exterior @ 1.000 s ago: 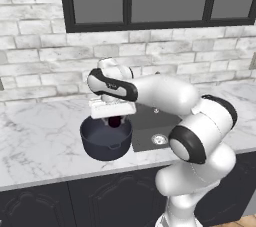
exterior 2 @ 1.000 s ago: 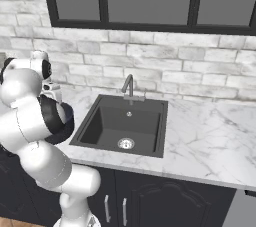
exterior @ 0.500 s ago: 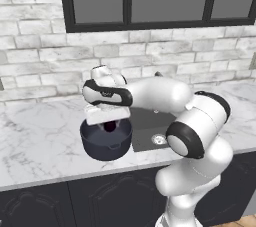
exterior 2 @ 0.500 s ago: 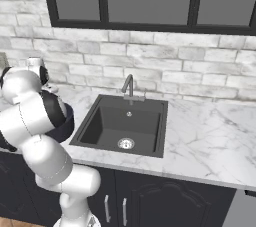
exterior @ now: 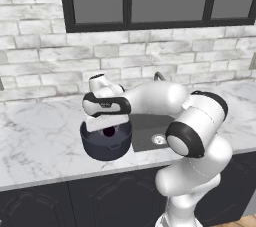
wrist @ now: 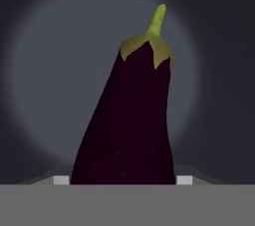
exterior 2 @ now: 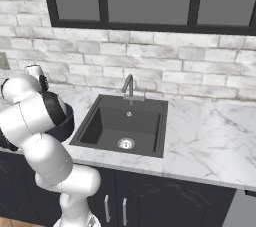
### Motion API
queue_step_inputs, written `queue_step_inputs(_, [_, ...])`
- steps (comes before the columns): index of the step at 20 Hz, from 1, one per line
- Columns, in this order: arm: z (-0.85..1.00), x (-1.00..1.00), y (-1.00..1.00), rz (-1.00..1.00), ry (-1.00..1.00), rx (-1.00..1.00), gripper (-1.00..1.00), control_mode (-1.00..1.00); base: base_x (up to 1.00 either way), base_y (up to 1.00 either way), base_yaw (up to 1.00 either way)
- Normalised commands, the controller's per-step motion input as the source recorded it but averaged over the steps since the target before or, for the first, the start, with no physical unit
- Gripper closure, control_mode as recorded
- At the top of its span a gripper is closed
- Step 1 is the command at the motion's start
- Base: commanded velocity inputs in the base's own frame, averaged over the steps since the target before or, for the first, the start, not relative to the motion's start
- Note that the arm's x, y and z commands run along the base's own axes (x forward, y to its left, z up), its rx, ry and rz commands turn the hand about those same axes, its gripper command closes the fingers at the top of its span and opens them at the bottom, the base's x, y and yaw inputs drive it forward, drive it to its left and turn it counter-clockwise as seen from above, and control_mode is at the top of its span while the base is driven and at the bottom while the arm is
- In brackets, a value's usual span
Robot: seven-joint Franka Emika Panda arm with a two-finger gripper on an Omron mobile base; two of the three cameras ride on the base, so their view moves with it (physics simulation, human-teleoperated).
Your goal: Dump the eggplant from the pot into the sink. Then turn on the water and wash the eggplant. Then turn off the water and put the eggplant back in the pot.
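The dark navy pot [exterior: 106, 147] stands on the marble counter just left of the sink [exterior 2: 102, 121]. My gripper [exterior: 107, 125] reaches down into the pot's mouth, with its fingers hidden by the hand. The hand view looks at the pot's floor from close up. Above it my gripper holds the dark purple eggplant [wrist: 128, 125] with its green stem pointing away. My gripper [wrist: 122, 180] is closed, one fingertip [wrist: 61, 180] on each side of the eggplant's near end. A maroon bit of eggplant [exterior: 108, 132] shows under the hand. The sink basin holds nothing but its silver drain [exterior 2: 125, 144].
The grey gooseneck faucet [exterior 2: 129, 85] rises behind the sink against the white brick wall. Marble counter [exterior 2: 210, 136] runs right of the basin and left of the pot [exterior 2: 68, 121]. A dark-framed window sits above. My own arm blocks much of the pot in the right base view.
The hand has sunk lower over the pot and drawn back toward the front. The pot has stayed in place.
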Motion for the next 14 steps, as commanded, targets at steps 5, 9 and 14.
queue_step_inputs(5, [-0.17, 0.07, 0.00, 0.07, -0.02, 0.00, 1.00, -1.00, 0.00, 0.00, 0.00])
queue_step_inputs(9, [-0.02, 0.06, 0.00, 0.07, -0.01, 0.00, -1.00, -1.00, 0.00, 0.00, 0.00])
queue_step_inputs(14, [0.00, 0.00, 0.00, 0.06, -0.02, 0.01, -1.00, -1.00, 0.00, 0.00, 0.00])
